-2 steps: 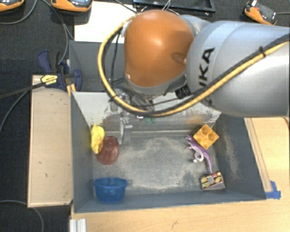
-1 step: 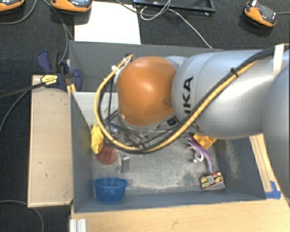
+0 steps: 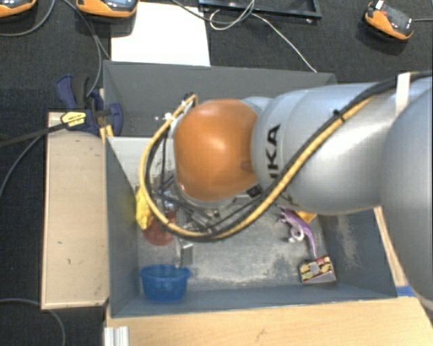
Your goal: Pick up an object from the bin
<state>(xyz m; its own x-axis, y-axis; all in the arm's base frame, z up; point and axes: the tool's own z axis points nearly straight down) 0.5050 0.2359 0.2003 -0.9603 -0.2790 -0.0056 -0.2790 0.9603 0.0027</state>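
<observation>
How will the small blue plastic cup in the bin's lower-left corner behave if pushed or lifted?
The small blue plastic cup looks thin-walled, so it is probably light and apt to slide. It stands upright, mouth up, by the grey metal bin's wall; being round, it may roll if tipped. Its rim might flex under a pinch.

Robot lab: KUKA arm (image 3: 325, 149) over metal bin (image 3: 223, 84).

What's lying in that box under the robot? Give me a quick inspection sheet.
Surface: grey metal bin, floor scuffed.
Job's things: blue plastic cup, reddish round piece, yellow lump, all at left.
Clutter: purple toy lizard, small brown-and-white block, at right.
Grippers: gripper low between the reddish piece and the cup.
Cables: black and yellow cables loop round the orange wrist cover.
Surroundings: dark floor, orange-and-black devices.
</observation>
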